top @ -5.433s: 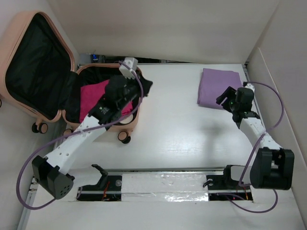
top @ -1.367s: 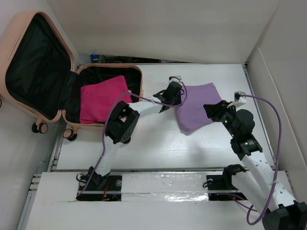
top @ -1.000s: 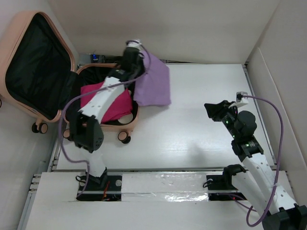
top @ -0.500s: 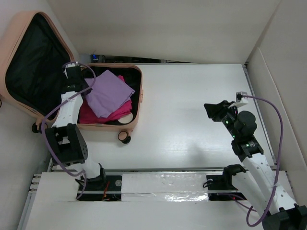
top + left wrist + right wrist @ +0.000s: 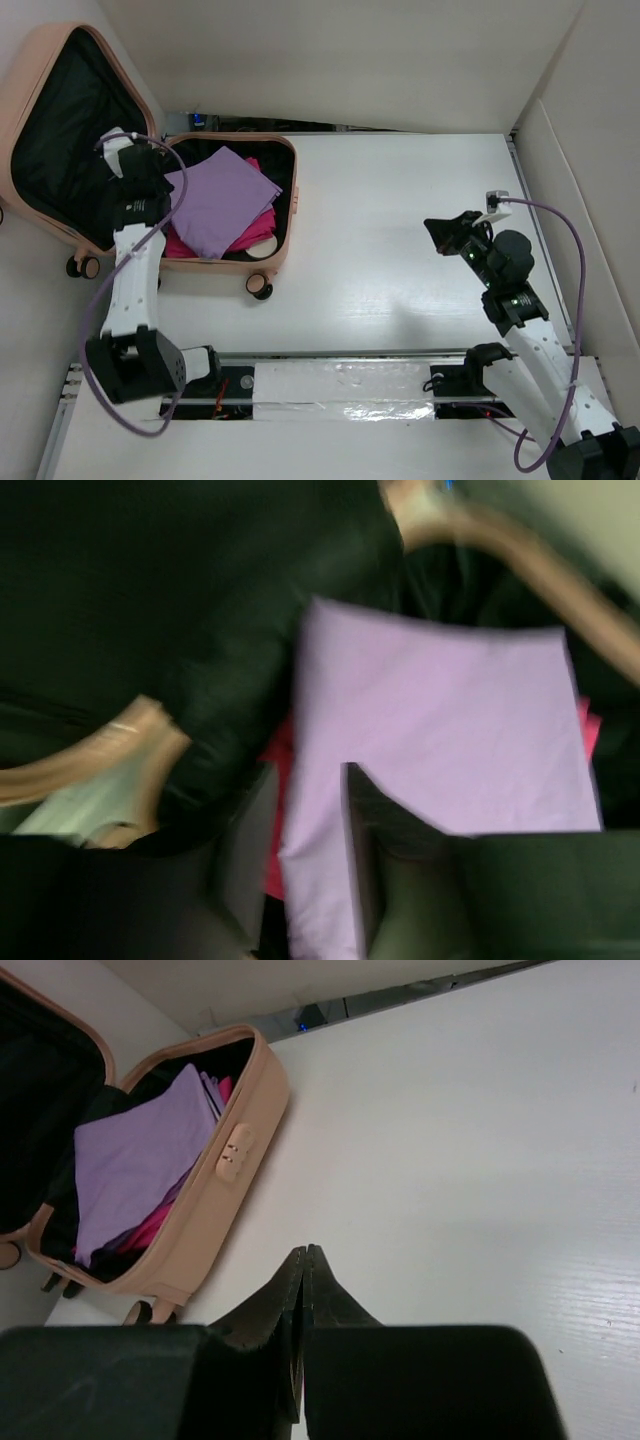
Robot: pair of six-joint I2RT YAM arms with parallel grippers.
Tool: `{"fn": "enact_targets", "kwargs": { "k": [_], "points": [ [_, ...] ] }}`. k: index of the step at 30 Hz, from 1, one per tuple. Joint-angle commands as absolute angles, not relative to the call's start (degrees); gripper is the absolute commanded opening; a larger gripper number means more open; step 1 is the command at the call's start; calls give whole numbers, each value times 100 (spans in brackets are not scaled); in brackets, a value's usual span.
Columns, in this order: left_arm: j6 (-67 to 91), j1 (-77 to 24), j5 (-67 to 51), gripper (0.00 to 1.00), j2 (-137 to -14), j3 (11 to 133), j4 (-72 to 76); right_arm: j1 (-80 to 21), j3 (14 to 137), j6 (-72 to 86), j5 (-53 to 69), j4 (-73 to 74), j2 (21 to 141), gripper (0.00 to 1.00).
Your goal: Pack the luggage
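Note:
The luggage (image 5: pixel 288 205), a peach-pink hard case, lies open at the table's left, its black-lined lid (image 5: pixel 70 110) leaning back. Inside, a lilac cloth (image 5: pixel 220 195) lies spread over a pink cloth (image 5: pixel 256 228). My left gripper (image 5: pixel 155 195) hovers at the case's left edge. In the blurred left wrist view its fingers (image 5: pixel 307 770) stand slightly apart, open, with the lilac cloth (image 5: pixel 450 720) showing in the gap. My right gripper (image 5: pixel 440 232) hangs shut and empty over the bare table at the right. The right wrist view shows its tips (image 5: pixel 305 1250) pressed together and the luggage (image 5: pixel 215 1200) far left.
White walls close in behind and to the left of the case, and a slanted board (image 5: pixel 565 160) lines the right side. A small blue item (image 5: pixel 200 120) sits behind the case. A foil-covered rail (image 5: pixel 340 385) runs along the near edge.
The left arm swung the lilac cloth from beside the case into it, over the pink cloth, then drew left with its jaws parting. The right gripper's jaws have closed.

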State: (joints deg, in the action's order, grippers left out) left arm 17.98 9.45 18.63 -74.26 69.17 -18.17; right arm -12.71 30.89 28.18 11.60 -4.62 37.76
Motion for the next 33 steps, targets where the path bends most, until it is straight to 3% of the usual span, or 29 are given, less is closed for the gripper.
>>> {"fn": "enact_targets", "kwargs": {
  "k": [1,3,7,10,11,14,17,29,33],
  "points": [
    [1793,993,3220,26,-6699,7137,-1906,-1239,3199,2663,1529,-703,3902,0],
    [1819,993,3872,0,-6339,7040,-1933,-1239,3217,2619,1669,-712,3964,0],
    [2372,1300,5357,0,-6135,6856,-2433,-1239,3217,2575,1678,-729,3999,0],
    [2609,1712,5616,1,-6100,6794,-2704,-1239,3217,2575,1845,-800,4104,1],
    [2732,1714,5790,22,-6126,6820,-2811,-1239,3225,2566,1898,-826,4192,2],
    [2786,1941,5969,54,-6214,6777,-2927,-1239,3304,2505,2065,-739,4306,5],
    [2585,2118,5932,63,-6345,6627,-2674,-1239,3313,2487,2048,-747,4307,8],
    [2294,2382,5353,34,-7514,8103,-2645,-1635,3392,2373,1785,-712,4456,9],
    [2276,2382,5221,30,-7515,7998,-2496,-1898,3472,2277,1513,-633,4579,9]
  ]
}}
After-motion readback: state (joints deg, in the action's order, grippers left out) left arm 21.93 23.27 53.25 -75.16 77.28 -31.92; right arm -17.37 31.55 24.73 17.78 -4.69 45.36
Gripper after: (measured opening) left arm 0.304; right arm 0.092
